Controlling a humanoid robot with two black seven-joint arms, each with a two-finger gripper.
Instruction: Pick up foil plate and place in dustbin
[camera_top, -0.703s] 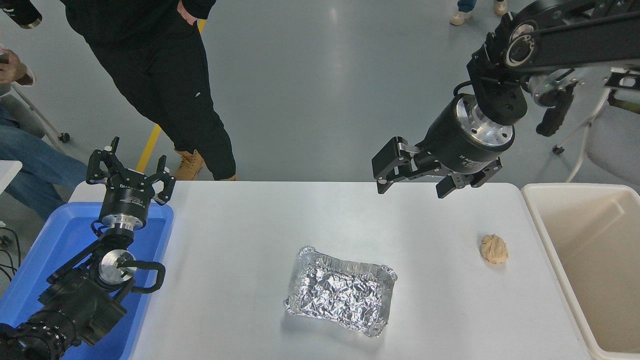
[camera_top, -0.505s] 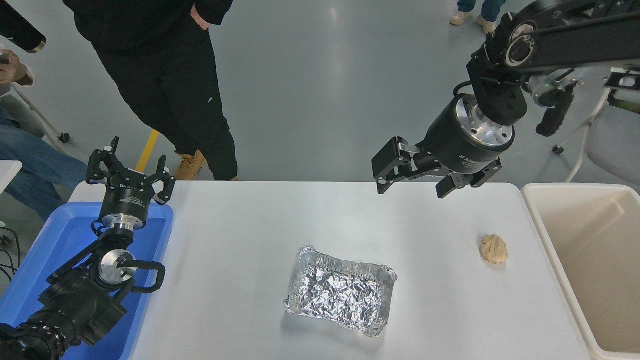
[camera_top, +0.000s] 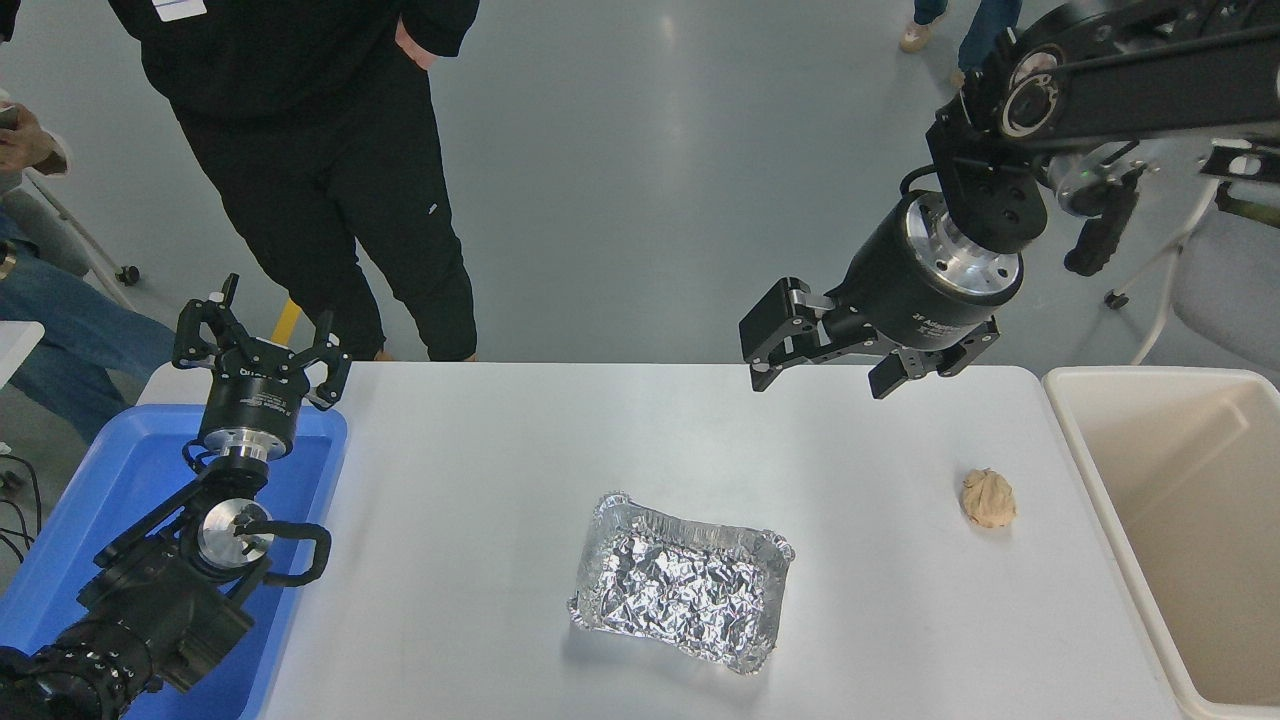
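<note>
Nearest the camera on the white table (camera_top: 480, 500), the crinkled silver foil plate (camera_top: 682, 584) lies alone, bare tabletop all around it. Farther right stands the cream-beige plastic dustbin (camera_top: 1105, 500). Beyond, over the table's far edge, the black right gripper (camera_top: 822, 368) hangs spread wide and empty, while the left gripper (camera_top: 262, 340) is parked over a blue tray (camera_top: 110, 470), fingers apart.

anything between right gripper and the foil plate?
No. In the head view only bare white table lies between the open right gripper and the foil plate.

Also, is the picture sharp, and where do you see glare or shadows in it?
Head view: sharp throughout, no motion blur; the shiny crinkled silver foil plate sparkles with many small highlights and casts a soft shadow toward the near edge of the white table; a pale ceiling-light reflection streaks the grey floor; the right tool hangs crisp above the far edge.
</note>
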